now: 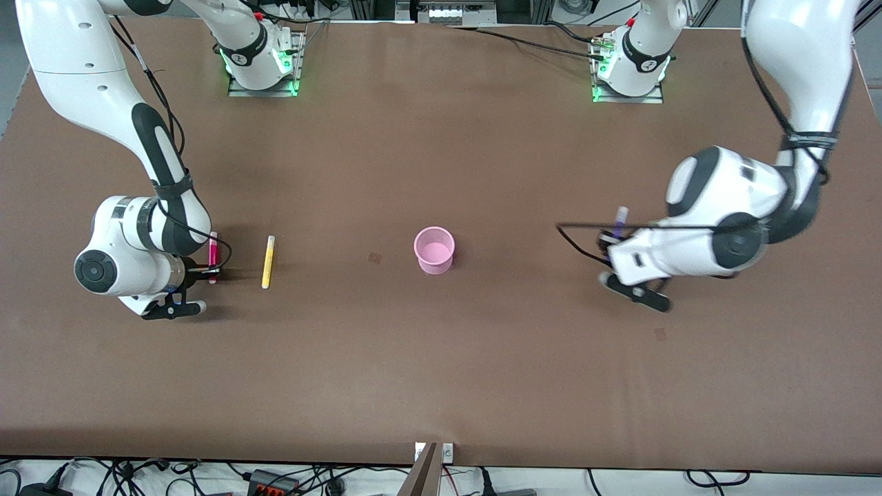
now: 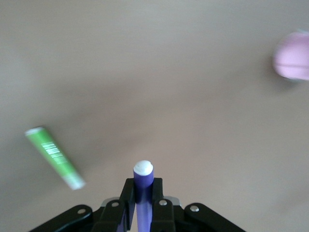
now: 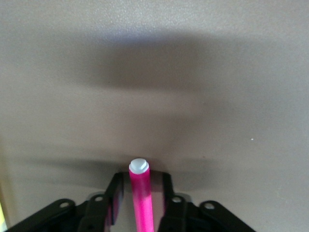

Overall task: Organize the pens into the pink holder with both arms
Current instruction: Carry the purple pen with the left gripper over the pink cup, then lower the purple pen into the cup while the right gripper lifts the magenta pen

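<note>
The pink holder point(image 1: 434, 250) stands upright mid-table and looks empty; it shows in the left wrist view point(image 2: 292, 55) too. My left gripper point(image 1: 613, 240) point(image 2: 143, 187) is shut on the purple pen point(image 1: 621, 220) point(image 2: 143, 180) and holds it above the table toward the left arm's end. The green pen point(image 2: 54, 157) lies on the table below it, hidden in the front view. My right gripper point(image 1: 209, 271) point(image 3: 141, 182) is low at the right arm's end, open, its fingers on either side of the magenta pen point(image 1: 213, 253) point(image 3: 140, 193) with gaps. The yellow pen point(image 1: 268, 262) lies beside it, toward the holder.
The brown table point(image 1: 441, 358) has bare surface around the holder and toward the front camera. The arm bases point(image 1: 260, 58) point(image 1: 630, 65) stand at the table's edge farthest from the front camera.
</note>
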Robot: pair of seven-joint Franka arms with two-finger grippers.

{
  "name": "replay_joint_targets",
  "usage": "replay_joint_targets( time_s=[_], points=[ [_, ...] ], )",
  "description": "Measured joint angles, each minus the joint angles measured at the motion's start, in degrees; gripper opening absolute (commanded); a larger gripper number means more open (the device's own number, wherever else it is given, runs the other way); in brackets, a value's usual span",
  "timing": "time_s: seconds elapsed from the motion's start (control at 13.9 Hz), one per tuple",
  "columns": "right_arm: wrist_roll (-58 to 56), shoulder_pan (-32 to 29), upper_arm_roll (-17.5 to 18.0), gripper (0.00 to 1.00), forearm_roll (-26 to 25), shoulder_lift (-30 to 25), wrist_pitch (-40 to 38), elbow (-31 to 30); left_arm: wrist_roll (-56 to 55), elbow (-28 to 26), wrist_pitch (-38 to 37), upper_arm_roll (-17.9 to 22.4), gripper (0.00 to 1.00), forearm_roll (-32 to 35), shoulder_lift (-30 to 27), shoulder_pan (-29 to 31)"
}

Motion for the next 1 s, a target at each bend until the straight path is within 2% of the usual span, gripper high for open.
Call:
replay_joint_targets(
  time_s=[0.22,0.36,0.43,0.79,1.0],
  points=[
    [-0.1,0.0,0.0,0.29,0.0,0.0,0.0,0.1,10.3,0.0,3.6,-3.9,0.01,-10.5,2.5,-1.1],
    [-0.2,0.0,0.0,0.16,0.0,0.0,0.0,0.1,19.0,0.0,9.5,-4.8,0.01,-12.7,4.0,-3.5],
    [-0.2,0.0,0.0,0.02,0.0,0.0,0.0,0.1,23.0,0.0,13.2,-5.4,0.01,-13.9,4.5,-5.2],
    [-4.0,0.0,0.0,0.00,-0.1,0.0,-0.2,0.4,50.6,0.0,29.9,-6.5,0.00,-22.4,6.1,-12.1],
    [-13.4,0.0,0.0,0.00,0.0,-0.1,-4.5,2.8,67.4,0.0,37.3,-6.8,0.00,-29.1,8.3,-13.7]
  ],
)
